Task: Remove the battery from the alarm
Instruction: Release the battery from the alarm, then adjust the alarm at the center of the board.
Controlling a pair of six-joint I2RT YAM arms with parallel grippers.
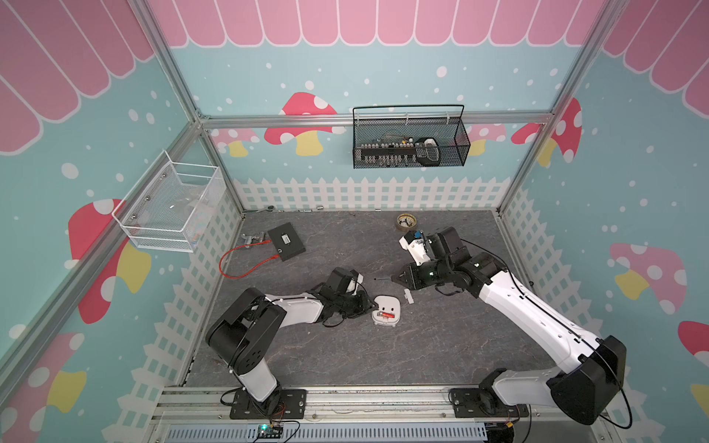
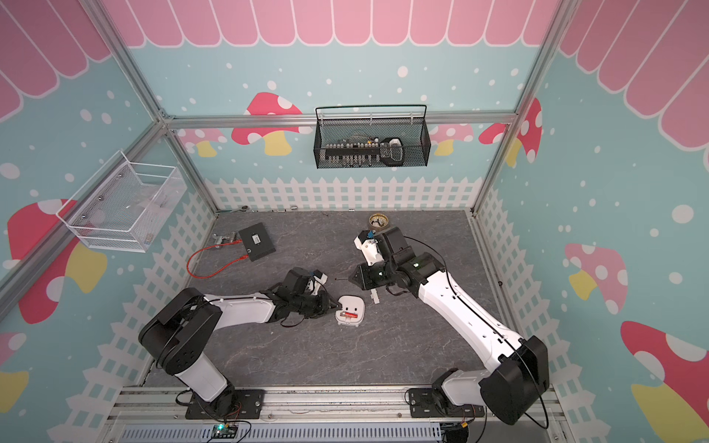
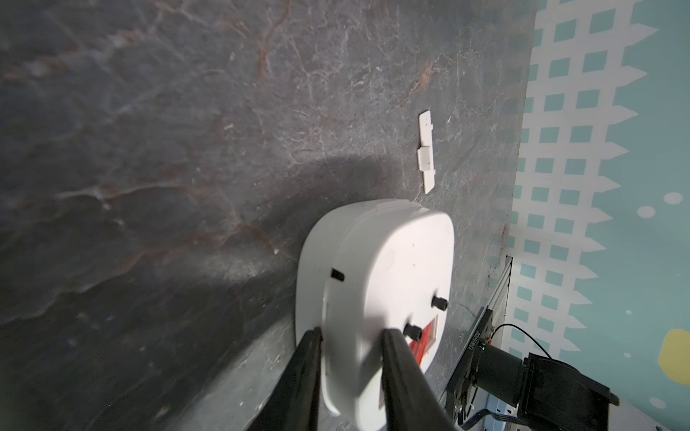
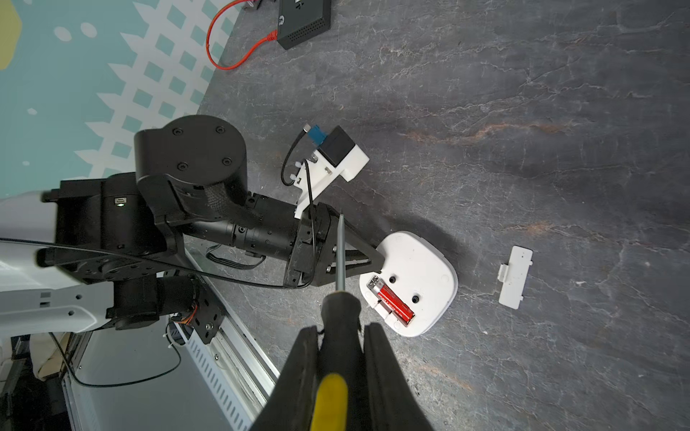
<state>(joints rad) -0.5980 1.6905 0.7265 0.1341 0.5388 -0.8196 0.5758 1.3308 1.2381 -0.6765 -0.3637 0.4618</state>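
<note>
The alarm (image 1: 386, 310) lay face down on the counter (image 1: 422, 353), the battery (image 4: 395, 304) seated in its back recess. The left hand (image 3: 351, 332) pinched the alarm's rim. The right hand (image 4: 341, 328), near the alarm, was clamped on a screwdriver (image 4: 339, 309); a white cover (image 4: 515, 276) lay just beside the alarm.

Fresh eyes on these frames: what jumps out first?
The red battery sits exposed in the open back of the white alarm, mid-table, with the left gripper clamped on the alarm's rim. Close by, the right gripper holds a black-and-yellow screwdriver. The white cover lies loose on the mat beside the alarm.
</note>
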